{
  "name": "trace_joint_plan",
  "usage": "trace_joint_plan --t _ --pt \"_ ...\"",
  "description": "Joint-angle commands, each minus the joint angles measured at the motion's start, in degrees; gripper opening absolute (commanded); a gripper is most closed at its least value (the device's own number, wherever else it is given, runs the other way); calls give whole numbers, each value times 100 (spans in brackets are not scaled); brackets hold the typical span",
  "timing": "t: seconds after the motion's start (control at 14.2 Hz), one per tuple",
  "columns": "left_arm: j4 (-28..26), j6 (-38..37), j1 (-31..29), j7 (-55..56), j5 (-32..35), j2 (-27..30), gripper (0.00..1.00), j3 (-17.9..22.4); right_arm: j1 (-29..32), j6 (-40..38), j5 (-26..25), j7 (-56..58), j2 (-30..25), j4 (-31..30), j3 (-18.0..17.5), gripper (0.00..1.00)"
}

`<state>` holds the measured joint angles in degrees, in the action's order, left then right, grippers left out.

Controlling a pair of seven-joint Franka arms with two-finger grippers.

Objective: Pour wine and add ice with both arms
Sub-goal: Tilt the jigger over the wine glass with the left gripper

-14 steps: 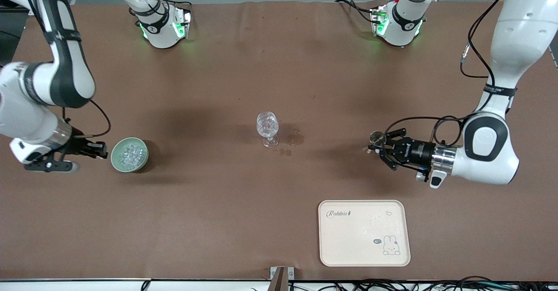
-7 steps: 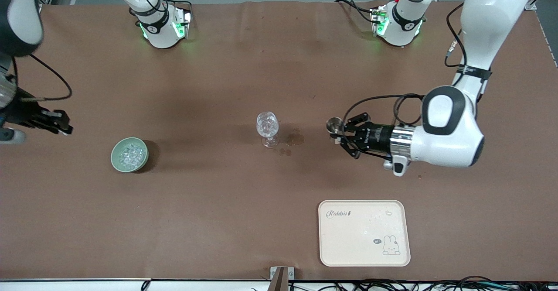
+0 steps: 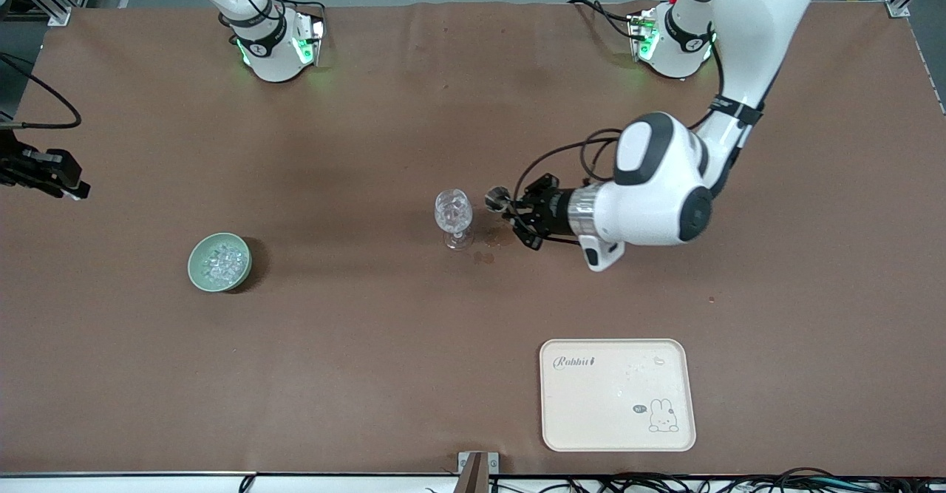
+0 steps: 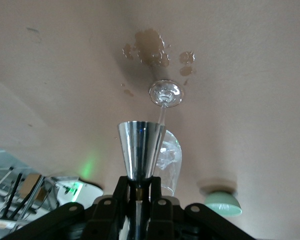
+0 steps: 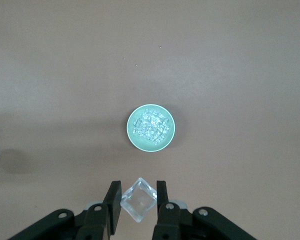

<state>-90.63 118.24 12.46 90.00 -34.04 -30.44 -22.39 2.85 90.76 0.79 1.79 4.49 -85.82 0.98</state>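
- We see the left gripper point(image 3: 510, 208) over the table's middle, just beside the wine glass point(image 3: 453, 216), jaws clamped on the jigger point(image 3: 497, 198) at its narrow waist; the upper cone shows in the wrist view.
- Wine itself can't be made out; we judge it's in the jigger, w/ brown spill marks point(image 3: 499, 236) on the cloth by the glass foot.
- Right gripper point(image 5: 138, 201) hangs high over the right arm's end of the table, jaws pinched on one ice cube point(image 5: 138, 199), above the green bowl point(image 3: 219, 262) of ice chunks point(image 3: 222, 262).
- Handling, our read: jigger is light, stiff, smooth metal — waist grip is the right spot, keeps it from sliding; needs a slow tilt or more wine lands on the cloth.
- Ice cube looks hard and slick; a grip across flat faces is best, and we'd expect it to squirt out if squeezed on corners.
- Wine glass is thin-stemmed, top-heavy, fragile; any nudge from jigger or fingers could tip it, so pour and drop from above the rim, no contact.
- Pale rabbit tray point(image 3: 618, 395) sits nearer the front camera, unused.
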Motion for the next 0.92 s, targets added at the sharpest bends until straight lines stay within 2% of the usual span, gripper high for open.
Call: trace_joint_plan --t 0.0,0.14,0.57,0.85 --pt "-95 321 317 612 483 91 1 32 -144 20 -35 -126 -202 -285 -27 5" --pt "-86 349 406 1052 897 82 1 24 -171 -6 -44 -126 -273 -339 -27 5" --pt "-42 498 704 2081 1592 91 1 32 -162 -32 -44 -126 -528 -550 -27 5" --pt "-42 507 880 2416 1760 73 1 67 -153 -50 -35 -126 -546 -523 -27 5"
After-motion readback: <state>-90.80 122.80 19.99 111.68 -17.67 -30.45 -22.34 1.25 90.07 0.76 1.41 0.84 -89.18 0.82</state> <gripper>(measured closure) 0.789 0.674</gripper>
